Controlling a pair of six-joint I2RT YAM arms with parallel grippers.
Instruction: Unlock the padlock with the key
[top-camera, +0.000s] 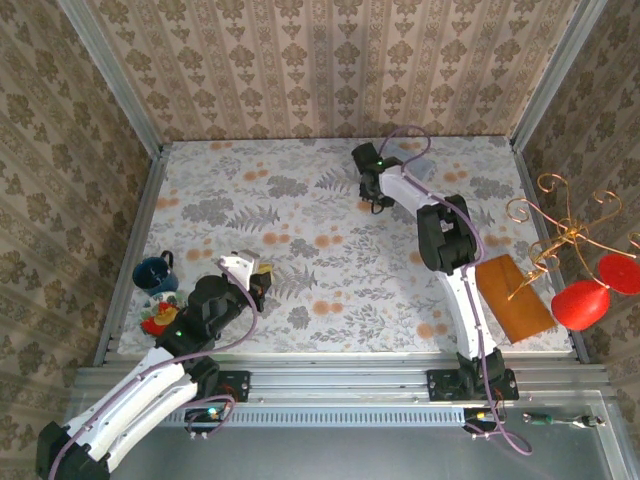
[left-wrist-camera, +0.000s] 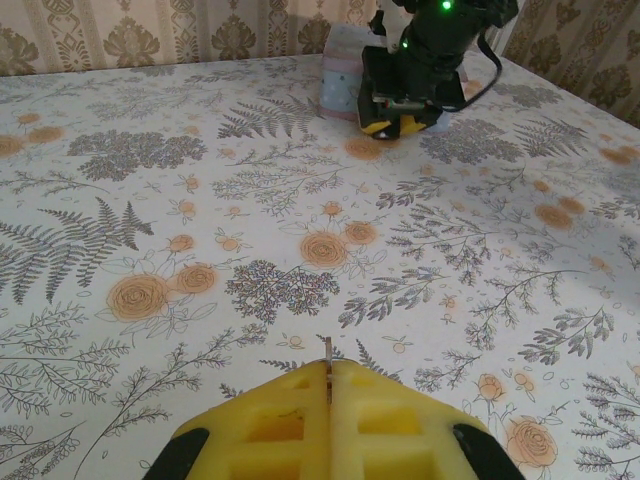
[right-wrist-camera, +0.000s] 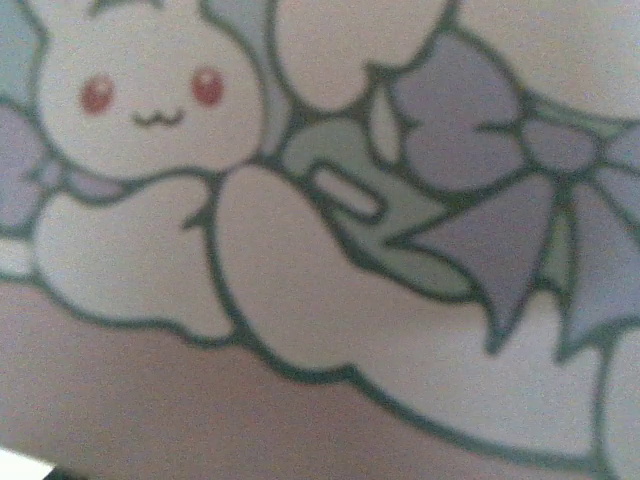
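The left gripper (left-wrist-camera: 328, 378) is clamped fully shut near the front left of the table (left-wrist-camera: 300, 200); from the seam between its yellow pads (left-wrist-camera: 305, 450) pokes the thin blade of the key (left-wrist-camera: 328, 348), tip forward and clear of the table, so the key is in hand. Well apart from it, across the table, the right gripper (left-wrist-camera: 402, 118) sits low over the surface just beside the pale blue tin (left-wrist-camera: 342, 80) at the back; its wrist camera looks at the tin's bunny picture from very close; its jaws stand partly open, but whether anything sits between them I cannot tell. The padlock I cannot pick out for certain; I'd guess it lies under that right gripper against the tin, lost among the dark fingers. By my reading the step in hand is securing the padlock, the key already being picked up. The next move, I think, calls for the right arm to present the lock with its keyhole facing the left side, and for the left arm to carry the key across and line the blade up squarely with the slot; the blade is slender and little of it shows beyond the pads, so the approach wants to be slow and straight before any turn.
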